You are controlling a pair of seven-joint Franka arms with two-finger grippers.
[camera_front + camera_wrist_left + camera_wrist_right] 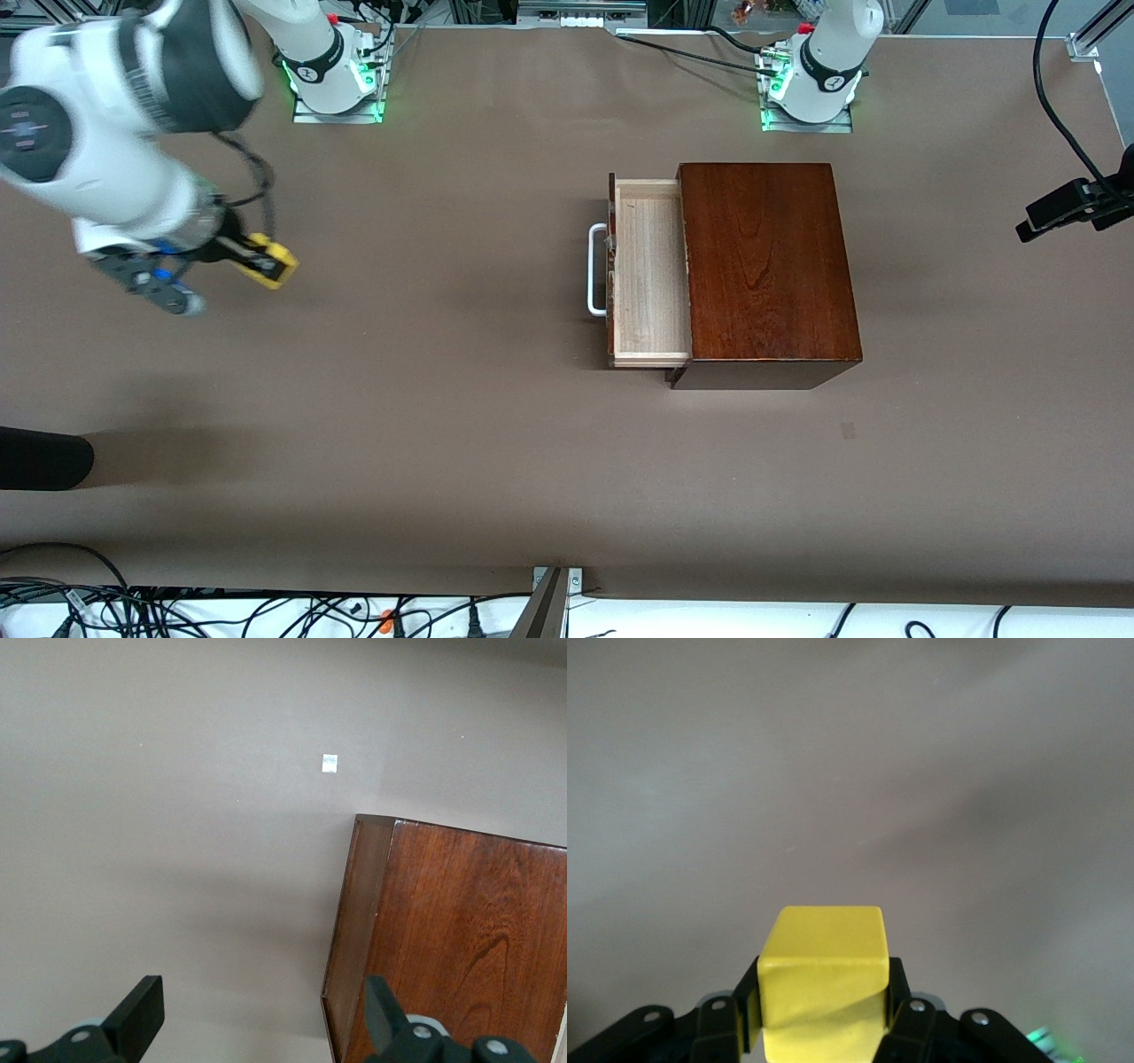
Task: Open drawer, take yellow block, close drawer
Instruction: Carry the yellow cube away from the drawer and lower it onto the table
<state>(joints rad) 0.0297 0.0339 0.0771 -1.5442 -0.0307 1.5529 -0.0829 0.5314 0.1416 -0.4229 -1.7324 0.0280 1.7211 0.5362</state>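
Observation:
The dark wooden box stands on the table toward the left arm's end. Its drawer is slid out toward the right arm's end, showing a bare pale interior and a white handle. My right gripper hangs over the table near the right arm's end, shut on the yellow block. In the right wrist view the yellow block sits clamped between the fingers of the right gripper. My left gripper is open and holds nothing, high over the table beside a corner of the wooden box.
My black left gripper juts in at the left arm's end. A dark rounded object lies at the table's edge near the right arm's end. A small pale mark is on the table. Cables run along the edge nearest the front camera.

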